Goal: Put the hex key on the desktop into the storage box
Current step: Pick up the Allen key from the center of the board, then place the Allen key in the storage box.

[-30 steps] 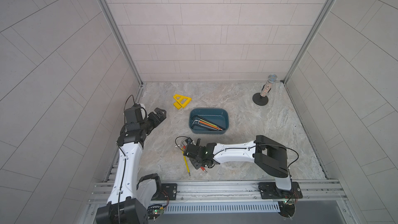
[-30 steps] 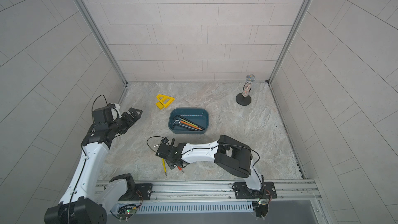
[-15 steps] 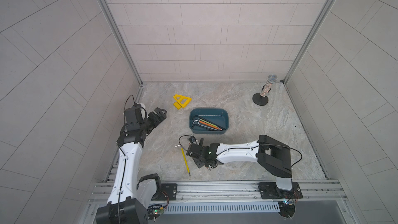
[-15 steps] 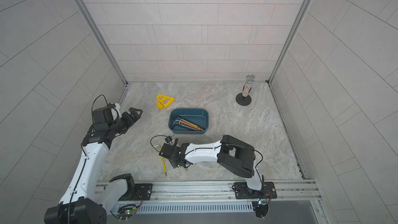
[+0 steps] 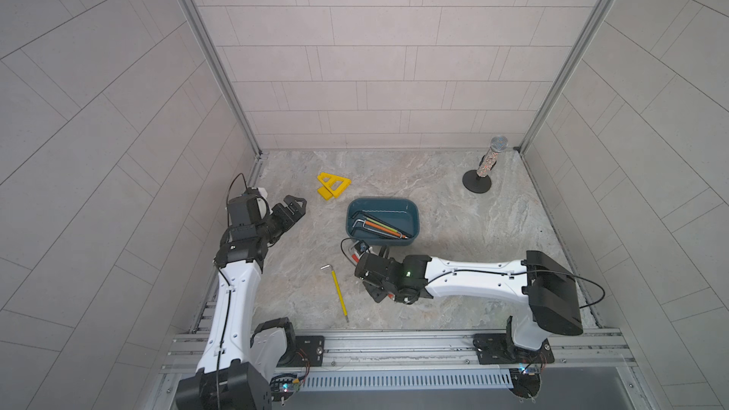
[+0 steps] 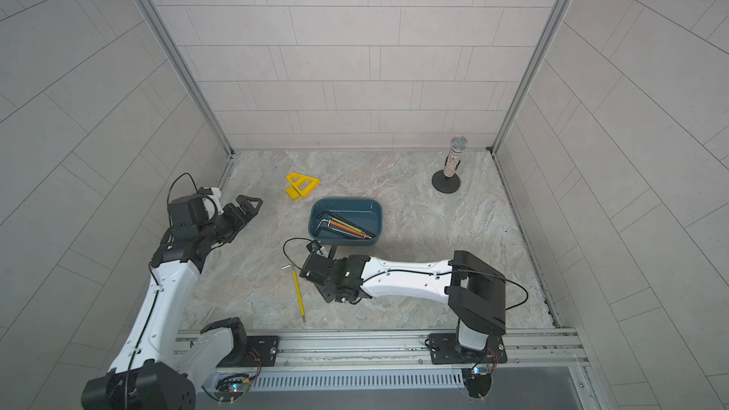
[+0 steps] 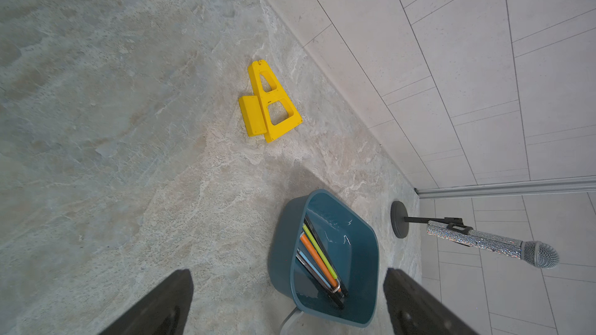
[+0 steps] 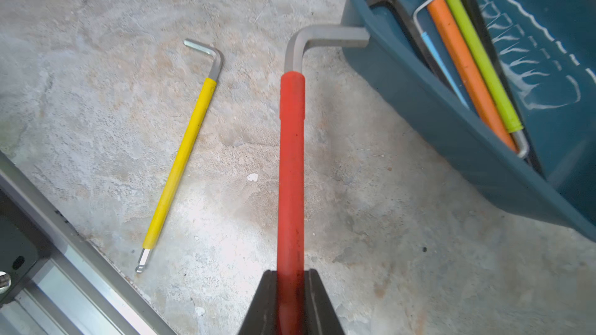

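Now the right gripper (image 8: 291, 280) is clamping the red hex key (image 8: 292, 162) just beside the storage box (image 8: 403, 91), bent end pointing at its wall, so lifting clear of the rim first seems wise, while a yellow hex key (image 8: 180, 162) is lying farther off.

Left arm (image 5: 232, 297) stands up along the left of the frame in both top views, left gripper (image 5: 295, 205) pointing right with its jaws wide apart. Right arm (image 5: 473, 283) stretches low from lower right toward centre, right gripper (image 8: 290, 273) clamped on the red hex key (image 8: 291, 162).
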You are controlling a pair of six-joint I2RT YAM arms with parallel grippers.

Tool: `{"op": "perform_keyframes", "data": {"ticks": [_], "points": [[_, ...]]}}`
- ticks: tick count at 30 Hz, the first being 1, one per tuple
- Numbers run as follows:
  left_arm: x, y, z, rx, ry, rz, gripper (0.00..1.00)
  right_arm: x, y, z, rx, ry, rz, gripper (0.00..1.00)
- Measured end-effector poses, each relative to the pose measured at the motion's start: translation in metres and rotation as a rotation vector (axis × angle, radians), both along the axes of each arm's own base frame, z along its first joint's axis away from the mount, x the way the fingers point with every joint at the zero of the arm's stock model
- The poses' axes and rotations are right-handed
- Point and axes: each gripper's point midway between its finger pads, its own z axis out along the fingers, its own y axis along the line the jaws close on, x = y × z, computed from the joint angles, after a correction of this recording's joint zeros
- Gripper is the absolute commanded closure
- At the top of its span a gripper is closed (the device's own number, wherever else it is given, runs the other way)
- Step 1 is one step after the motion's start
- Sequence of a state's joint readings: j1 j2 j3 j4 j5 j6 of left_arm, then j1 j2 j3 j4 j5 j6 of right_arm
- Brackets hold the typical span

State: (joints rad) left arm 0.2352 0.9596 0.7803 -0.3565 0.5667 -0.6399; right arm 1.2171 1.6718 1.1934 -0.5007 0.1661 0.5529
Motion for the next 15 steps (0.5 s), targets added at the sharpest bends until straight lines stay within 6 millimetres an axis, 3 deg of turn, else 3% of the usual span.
{"op": "perform_keyframes", "data": {"ticks": [7,15], "points": [[0.006,-0.013,-0.003,-0.060,0.002,-0.056,0.00,-0.001,-0.013,0.022,0.000,-0.030,0.032,1.00],[0.007,-0.035,-0.003,-0.076,0.000,-0.133,0.00,0.013,-0.029,0.055,0.031,-0.097,0.026,1.00]]}}
